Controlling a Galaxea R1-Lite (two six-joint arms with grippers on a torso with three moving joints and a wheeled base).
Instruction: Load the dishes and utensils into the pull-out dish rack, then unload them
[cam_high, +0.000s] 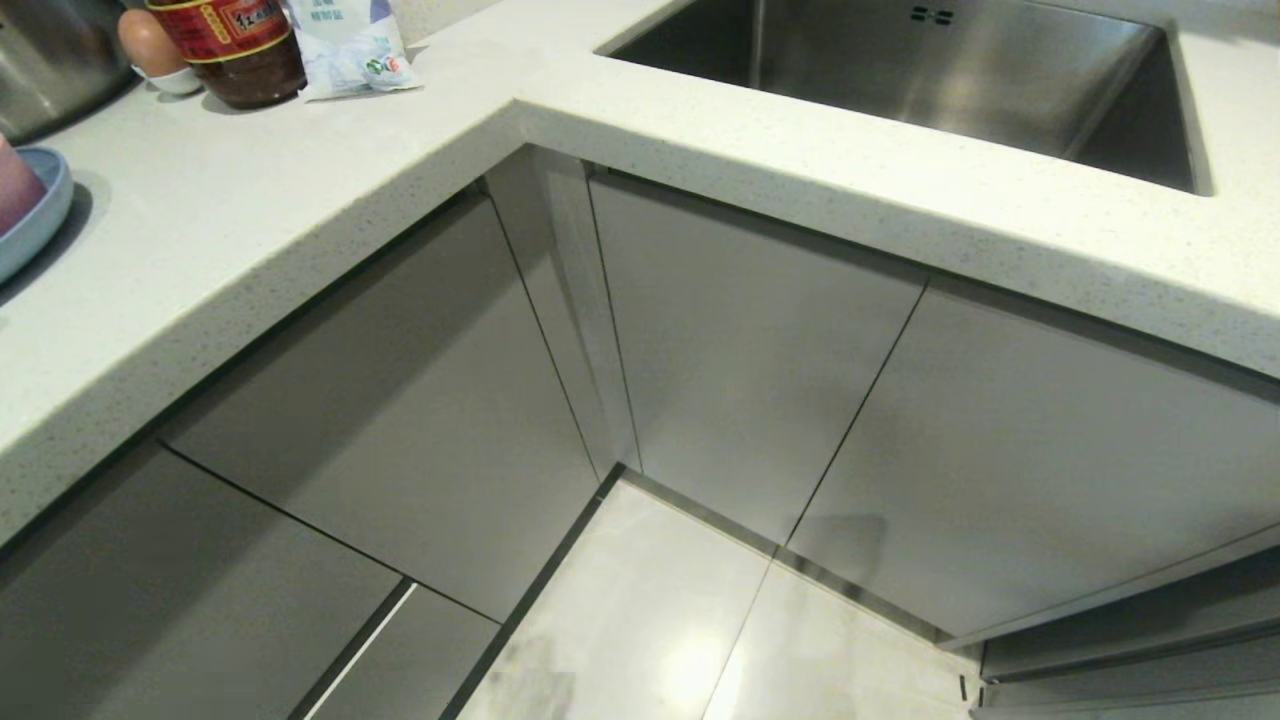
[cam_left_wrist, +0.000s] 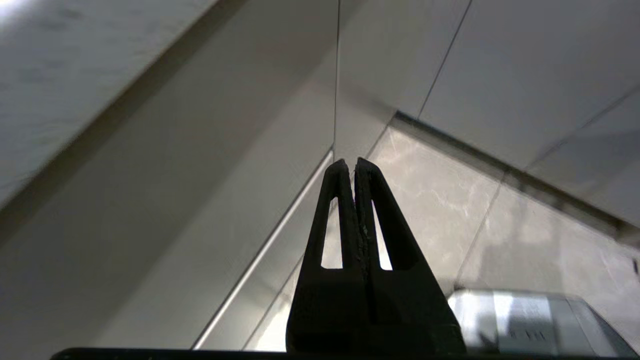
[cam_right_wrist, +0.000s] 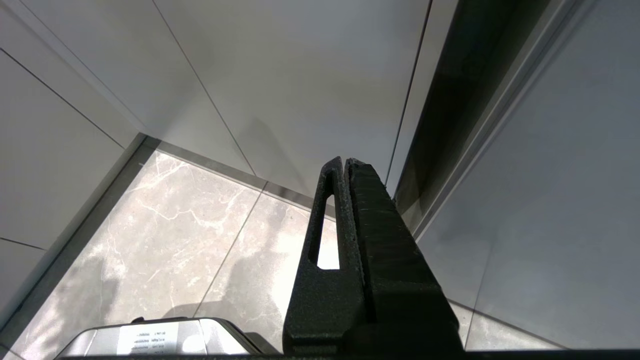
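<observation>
Both grippers closed, empty | plate (cam_high: 30, 215) flat on counter (cam_high: 250, 230)

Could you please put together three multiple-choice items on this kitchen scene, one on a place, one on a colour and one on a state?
1. Where is the blue plate?
A. In the sink
B. On the countertop at the head view's left edge
C. On the floor

2. What colour is the label of the dark jar?
A. Green
B. Red
C. White

3. How do the cabinet fronts under the counter stand?
A. Closed, no rack pulled out
B. One door swung wide open
C. A drawer pulled out with dishes in it

Answers: 1 B, the plate sits on the countertop, partly cut off by the left edge, while the sink holds nothing visible. 2 B, its label is red. 3 A, every front lies flush and no wire rack shows in any view.
</observation>
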